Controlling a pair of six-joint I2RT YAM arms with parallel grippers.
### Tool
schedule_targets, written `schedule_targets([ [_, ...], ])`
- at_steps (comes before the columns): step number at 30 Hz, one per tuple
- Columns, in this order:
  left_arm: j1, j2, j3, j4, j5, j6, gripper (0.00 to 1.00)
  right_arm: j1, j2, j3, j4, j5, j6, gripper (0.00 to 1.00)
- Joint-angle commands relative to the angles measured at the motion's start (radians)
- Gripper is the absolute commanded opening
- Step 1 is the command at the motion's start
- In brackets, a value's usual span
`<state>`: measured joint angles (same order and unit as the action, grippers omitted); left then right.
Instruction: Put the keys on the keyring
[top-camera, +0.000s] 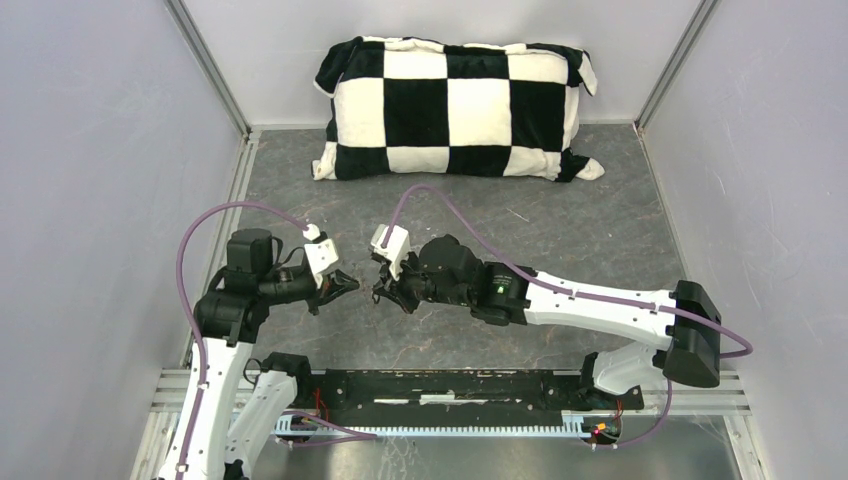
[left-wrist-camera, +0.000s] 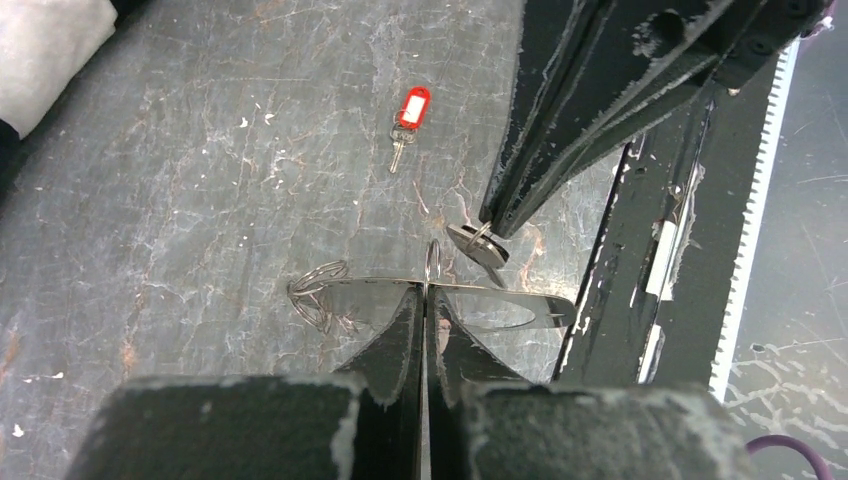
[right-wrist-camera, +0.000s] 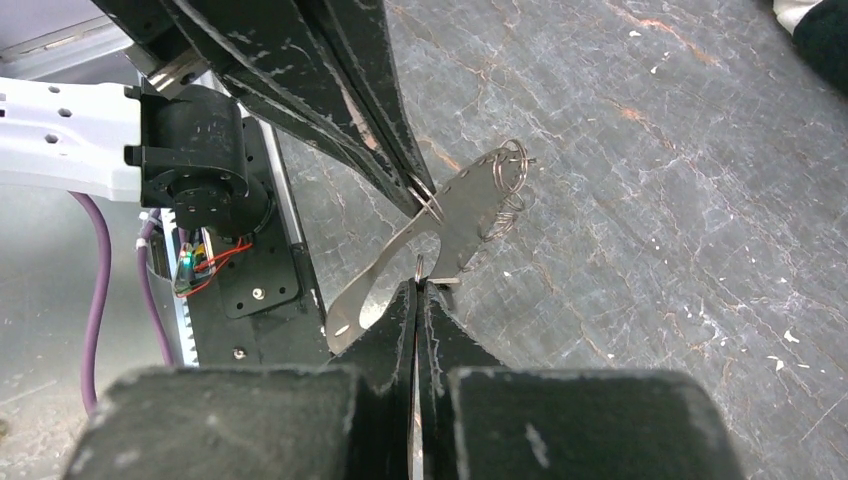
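left claw (left-wrist-camera: 425, 300): clamped tight on the keyring (right-wrist-camera: 460, 205), pinching the top edge of it, held up off the table (top-camera: 560, 230)
keyring: flat grey metal thing with a bunch of little wire rings at one end, hanging between the two claws
right claw (right-wrist-camera: 417, 290): closed too, pinching the small ring of what looks like the grey key (left-wrist-camera: 480, 246), tips just beside the keyring
grey key: dangling at the right claw's tips, right up against the keyring; can't tell if they're touching
red key (left-wrist-camera: 411, 108): lying flat on the table, well apart from the keyring, nothing touching it
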<state>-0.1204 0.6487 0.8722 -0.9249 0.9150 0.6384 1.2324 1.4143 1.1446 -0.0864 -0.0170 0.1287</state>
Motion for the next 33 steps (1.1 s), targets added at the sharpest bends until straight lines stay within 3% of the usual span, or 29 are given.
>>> schedule_targets([
  [1,-0.002,0.005,0.03,0.054,-0.003,-0.08,0.02,0.022,-0.009,0.03,0.066,0.045,-0.008,0.0],
  [12,-0.002,-0.037,0.005,0.103,-0.011,-0.144,0.02,0.06,0.002,-0.003,0.213,0.08,0.015,0.0],
  [33,-0.002,-0.056,0.031,0.054,-0.016,-0.08,0.02,0.075,-0.012,-0.02,0.259,0.149,0.022,0.0],
])
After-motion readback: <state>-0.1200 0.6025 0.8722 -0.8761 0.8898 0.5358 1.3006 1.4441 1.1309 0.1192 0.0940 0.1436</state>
